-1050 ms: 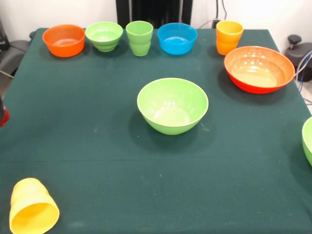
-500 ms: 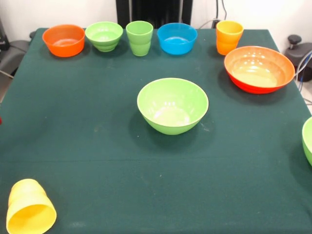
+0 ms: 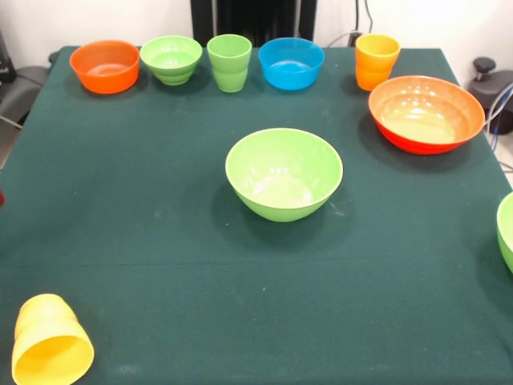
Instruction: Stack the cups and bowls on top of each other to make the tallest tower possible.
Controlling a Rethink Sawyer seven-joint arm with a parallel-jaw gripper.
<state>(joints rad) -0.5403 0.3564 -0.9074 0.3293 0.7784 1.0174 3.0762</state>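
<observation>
A dark green cloth covers the tabletop [image 3: 160,265], and most of its middle and near stretch is bare. Along the far edge stands a row: a small glossy orange plastic bowl [image 3: 105,66], a small light green plastic bowl [image 3: 171,59], an upright light green plastic cup with a stepped waist [image 3: 229,62], a small blue plastic bowl [image 3: 291,62], and, further right, an upright orange-yellow plastic cup [image 3: 376,61]. Just in front of that cup sits a large orange-red plastic bowl [image 3: 426,113], near the right edge. A large light green plastic bowl [image 3: 284,173] stands alone at the centre, well apart from everything else, with open cloth on all sides. At the right border, part of another light green bowl [image 3: 506,231] shows, cut off by the frame. In the near left corner a yellow plastic cup [image 3: 51,350] lies on its side, mouth towards the camera, close to the tabletop's left and near edges. A small red sliver [image 3: 2,197] shows at the left border; what it is cannot be told. The claw appears nowhere, so neither its state nor its position relative to the cups and bowls can be told.
</observation>
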